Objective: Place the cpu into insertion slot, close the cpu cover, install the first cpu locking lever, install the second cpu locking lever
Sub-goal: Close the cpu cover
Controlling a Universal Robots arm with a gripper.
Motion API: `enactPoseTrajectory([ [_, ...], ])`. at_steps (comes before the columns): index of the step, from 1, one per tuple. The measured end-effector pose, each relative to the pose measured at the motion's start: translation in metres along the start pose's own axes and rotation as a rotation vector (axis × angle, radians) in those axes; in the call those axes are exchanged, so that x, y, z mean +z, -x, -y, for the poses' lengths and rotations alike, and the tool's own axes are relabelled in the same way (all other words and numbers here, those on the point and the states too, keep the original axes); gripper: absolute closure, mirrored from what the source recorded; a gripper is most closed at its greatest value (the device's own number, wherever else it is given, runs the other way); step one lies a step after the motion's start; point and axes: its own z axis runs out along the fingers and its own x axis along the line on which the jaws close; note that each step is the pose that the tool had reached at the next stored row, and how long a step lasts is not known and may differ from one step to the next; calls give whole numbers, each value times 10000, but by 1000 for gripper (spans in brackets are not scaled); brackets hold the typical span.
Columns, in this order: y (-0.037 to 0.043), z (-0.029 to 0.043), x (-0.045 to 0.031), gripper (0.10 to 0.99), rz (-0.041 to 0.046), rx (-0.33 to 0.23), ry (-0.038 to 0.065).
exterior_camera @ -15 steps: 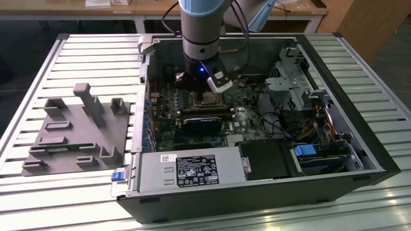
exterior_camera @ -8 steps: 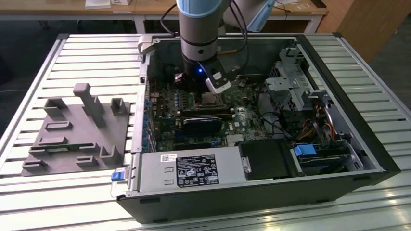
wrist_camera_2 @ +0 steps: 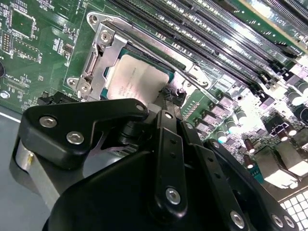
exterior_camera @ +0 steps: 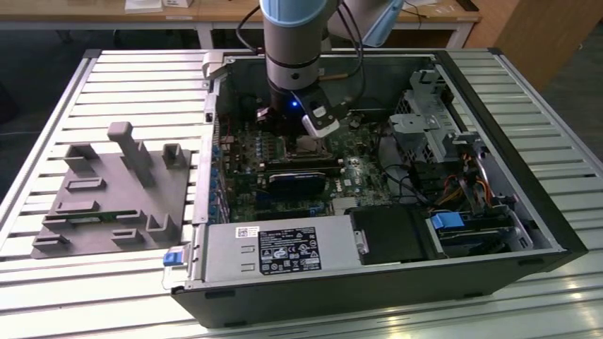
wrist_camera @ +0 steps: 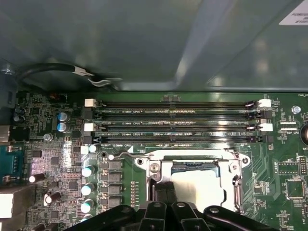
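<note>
Gripper (wrist_camera_2: 169,96) poised at edge of cpu cover (wrist_camera_2: 103,57); jaws seen pressed together, nothing clearly pinched. Cpu (wrist_camera_2: 137,82) seated in insertion slot (wrist_camera: 192,167), cover laid flat around it. Locking lever (wrist_camera: 120,154) seen beside cover. Beyond, memory slots (wrist_camera: 173,122) ranged on green board. Computer case (exterior_camera: 377,289) set on slatted counter (exterior_camera: 141,78).

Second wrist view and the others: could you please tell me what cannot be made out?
1. cpu: near edge, second wrist view, behind the gripper.
2. cpu cover: lower side, first wrist view, behind the gripper's links.
3. insertion slot: exterior view, too small for detail.
</note>
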Motion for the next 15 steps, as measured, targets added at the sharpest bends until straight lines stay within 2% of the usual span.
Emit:
enactPoseTrajectory([
  [5, 21, -4, -10, 980, 6, -1, 10],
  [10, 25, -13, -84, 980, -1, -2, 6],
  [15, 29, -17, -109, 980, -5, 0, 5],
])
